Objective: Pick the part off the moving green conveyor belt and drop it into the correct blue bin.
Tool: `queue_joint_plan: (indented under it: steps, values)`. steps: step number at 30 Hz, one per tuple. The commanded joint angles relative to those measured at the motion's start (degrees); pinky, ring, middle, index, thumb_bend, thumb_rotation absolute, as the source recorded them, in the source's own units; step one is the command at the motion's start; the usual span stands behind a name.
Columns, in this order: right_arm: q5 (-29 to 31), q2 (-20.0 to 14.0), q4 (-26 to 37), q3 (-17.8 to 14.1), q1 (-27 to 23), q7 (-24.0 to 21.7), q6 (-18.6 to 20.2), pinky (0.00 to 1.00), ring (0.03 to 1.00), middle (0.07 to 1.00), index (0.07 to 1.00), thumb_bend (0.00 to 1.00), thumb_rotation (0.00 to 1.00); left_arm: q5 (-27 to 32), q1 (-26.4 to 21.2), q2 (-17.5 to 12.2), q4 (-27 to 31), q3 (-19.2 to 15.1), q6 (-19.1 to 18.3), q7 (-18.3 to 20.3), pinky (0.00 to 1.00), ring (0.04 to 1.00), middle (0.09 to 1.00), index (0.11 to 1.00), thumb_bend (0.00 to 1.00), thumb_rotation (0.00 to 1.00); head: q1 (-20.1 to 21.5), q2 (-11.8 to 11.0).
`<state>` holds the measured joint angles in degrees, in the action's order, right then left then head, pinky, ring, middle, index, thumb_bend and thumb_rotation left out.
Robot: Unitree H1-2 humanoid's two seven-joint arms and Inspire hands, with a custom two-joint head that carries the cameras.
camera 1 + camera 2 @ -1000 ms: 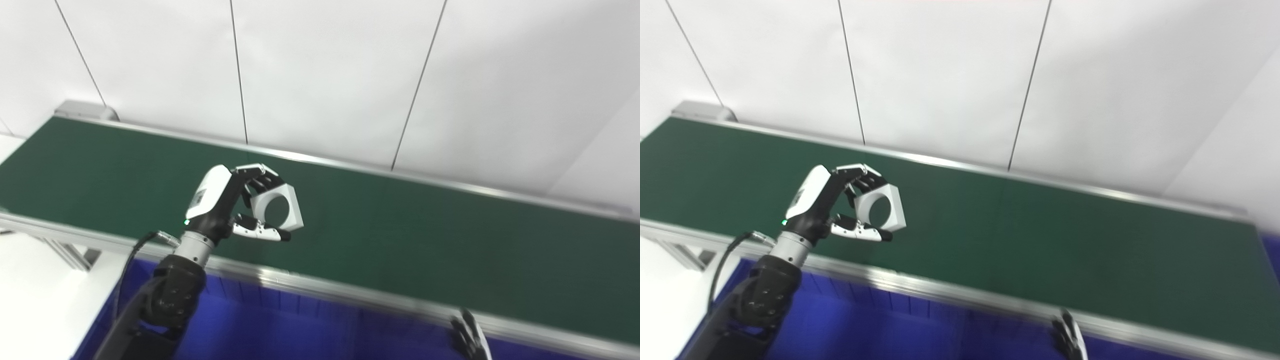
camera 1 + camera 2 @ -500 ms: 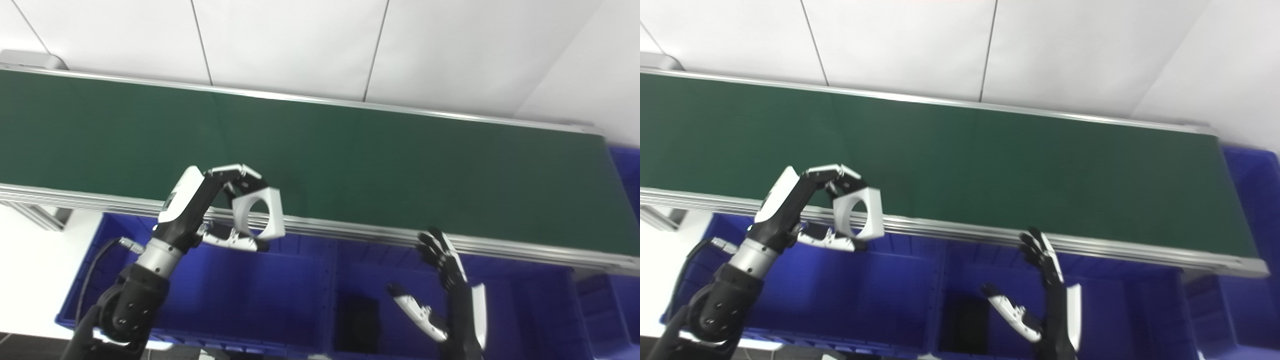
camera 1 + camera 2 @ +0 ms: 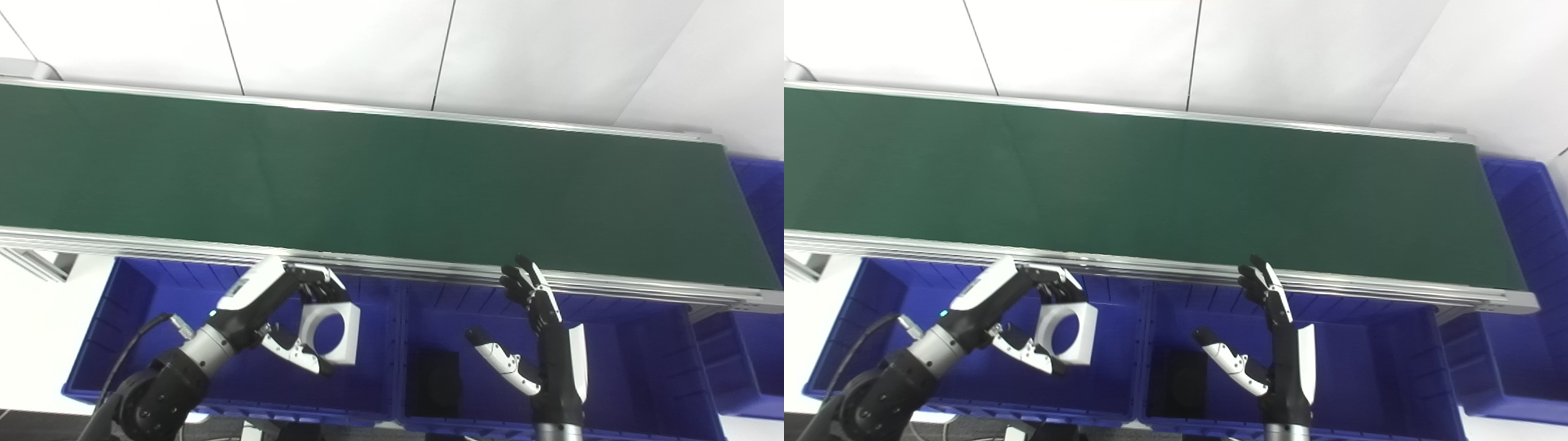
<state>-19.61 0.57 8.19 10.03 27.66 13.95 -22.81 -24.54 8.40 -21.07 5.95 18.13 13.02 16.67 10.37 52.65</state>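
- Since the earlier frames, the left hand (image 3: 269, 306) has carried the white part (image 3: 329, 334) off the belt and down over the left blue bin (image 3: 141, 343); the head cameras have also tilted down, so the bins now show in full.
- Green conveyor belt (image 3: 392, 184) runs across the whole width, with a silver rail (image 3: 429, 272) along its near edge and white wall panels (image 3: 343, 49) behind it.
- Left blue bin sits below the rail at the left, the middle blue bin (image 3: 637, 367) just beside it, and a further blue bin (image 3: 1525, 202) at the belt's right end.
- Right hand (image 3: 539, 343) stands upright over the middle bin, fingers spread, thumb out, holding nothing.
- Left hand is closed on the white part, fingers over its top edge and thumb under its lower edge.
- White part, a blocky piece with a round hole through it, hangs above the inside of the left bin, clear of the belt.
- Dark object (image 3: 436, 383) lies in the middle bin near the dividing wall; I cannot tell what it is.
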Motion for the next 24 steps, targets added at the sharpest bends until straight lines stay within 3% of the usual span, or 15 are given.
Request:
queue_joint_plan:
  steps: [1, 7, 8, 9, 10, 13, 15, 19, 20, 24]
  values:
    - [-0.45, 0.63, 1.91, -0.26, 0.1, -0.41, -0.33, 0.76, 0.794, 0.827, 0.895, 0.73, 0.51, -1.63, -1.8, -0.04, 0.5, 0.67, -1.52, 0.99, 0.39, 0.441, 0.5, 0.506, 0.47, 0.0, -0.06, -0.13]
    - [-0.43, 0.91, 1.24, -0.4, -0.13, -0.46, -0.67, 0.76, 0.79, 0.826, 0.893, 0.72, 0.5, -7.88, -3.65, -0.31, -0.61, 3.32, -8.42, 4.35, 0.36, 0.448, 0.509, 0.524, 0.47, 0.0, -0.28, -0.76]
    - [-0.41, 0.93, 1.15, -0.41, -0.17, -0.48, -0.76, 0.76, 0.789, 0.824, 0.891, 0.72, 0.5, -8.92, -3.91, -0.44, -0.99, 3.7, -8.66, 4.36, 0.55, 0.623, 0.651, 0.507, 0.49, 0.03, -0.28, -0.76]
    - [-0.58, 0.96, 0.97, -0.43, -0.26, -0.41, -0.93, 0.76, 0.789, 0.824, 0.891, 0.72, 0.5, -10.34, -4.24, -0.55, -1.55, 4.13, -8.94, 4.2, 0.57, 0.64, 0.664, 0.505, 0.49, 0.03, -0.28, -0.82]
    - [-0.72, 0.98, 0.84, -0.45, -0.32, -0.36, -1.05, 0.76, 0.789, 0.823, 0.89, 0.72, 0.5, -11.32, -4.47, -0.62, -1.93, 4.41, -9.17, 4.1, 0.67, 0.73, 0.74, 0.502, 0.5, 0.04, -0.29, -0.86]
    - [0.06, 1.18, 0.46, -0.32, -0.35, -0.45, -1.3, 0.77, 0.796, 0.828, 0.892, 0.71, 0.48, -14.26, -4.76, -1.35, -1.84, 5.14, -9.69, 3.88, 0.86, 0.878, 0.872, 0.795, 0.66, 0.29, -0.22, -1.21]
    - [0.01, 1.26, 0.28, -0.25, -0.33, -0.37, -1.5, 0.77, 0.799, 0.831, 0.893, 0.71, 0.48, -14.86, -4.68, -1.71, -1.51, 5.1, -10.07, 4.07, 0.95, 0.932, 0.922, 0.868, 0.76, 0.44, -0.18, -1.36]
    - [-0.16, 1.41, 0.25, -0.12, -0.1, -0.35, -1.74, 0.77, 0.8, 0.833, 0.896, 0.72, 0.5, -12.91, -3.44, -1.86, 0.43, 3.64, -11.25, 4.61, 1.0, 0.988, 0.976, 0.923, 0.89, 0.56, 0.08, -1.58]
    - [-0.16, 1.44, 0.22, -0.08, -0.05, -0.33, -1.86, 0.77, 0.802, 0.834, 0.895, 0.72, 0.5, -11.96, -3.07, -1.9, 0.94, 3.2, -11.22, 4.63, 0.97, 0.992, 0.988, 0.932, 0.94, 0.57, 0.08, -1.58]
    - [-0.3, 1.31, 0.4, 0.1, 0.24, -0.59, -1.64, 0.77, 0.805, 0.836, 0.897, 0.72, 0.5, 0.68, 0.21, -0.2, 3.11, -0.98, -9.54, 4.44, 0.84, 0.964, 0.98, 0.925, 0.96, 0.49, 0.42, -1.77]
